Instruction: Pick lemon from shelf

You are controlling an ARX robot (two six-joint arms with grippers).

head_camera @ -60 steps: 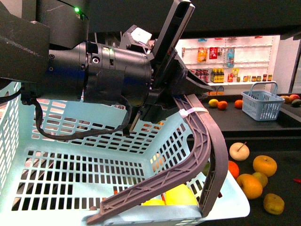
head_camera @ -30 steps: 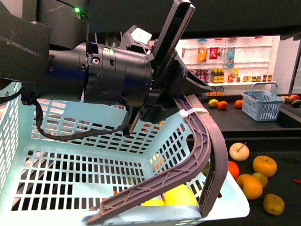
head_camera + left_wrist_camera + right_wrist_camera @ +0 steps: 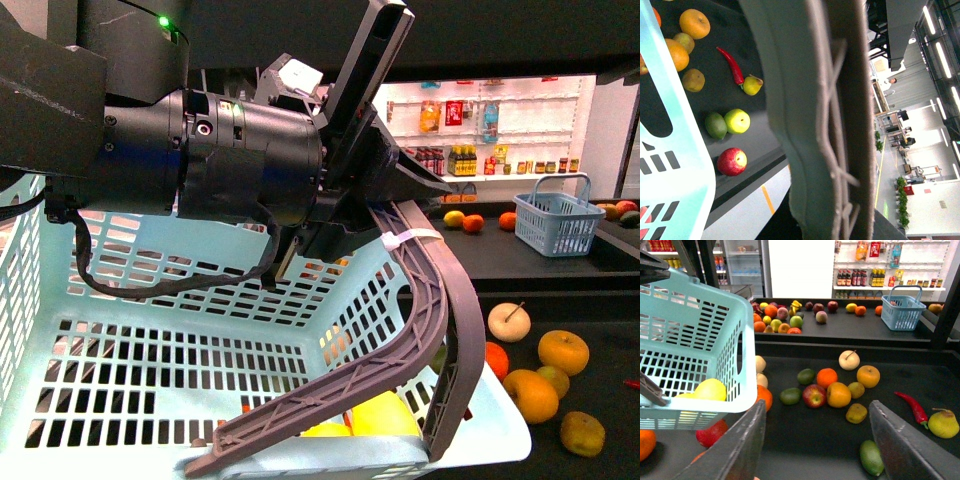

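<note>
Right hand (image 3: pixel 817 440) hangs wide open and empty over the shelf (image 3: pixel 920 367). One lemon (image 3: pixel 710 389) already sits in the pale basket (image 3: pixel 700 330), a second yellow fruit beside it. Left hand (image 3: pixel 400 185) meets the handle (image 3: pixel 440 300); its grip is closed around it. Picking looks done; next, probably pull clear.

The lemon (image 3: pixel 710 389), bright yellow and oval, lay inside the pale blue basket (image 3: pixel 747 340), well off to one side of the right gripper's (image 3: pixel 815 440) spread jaws. The shelf's (image 3: pixel 900 367) dark lower tray stretched under and beyond those jaws.
</note>
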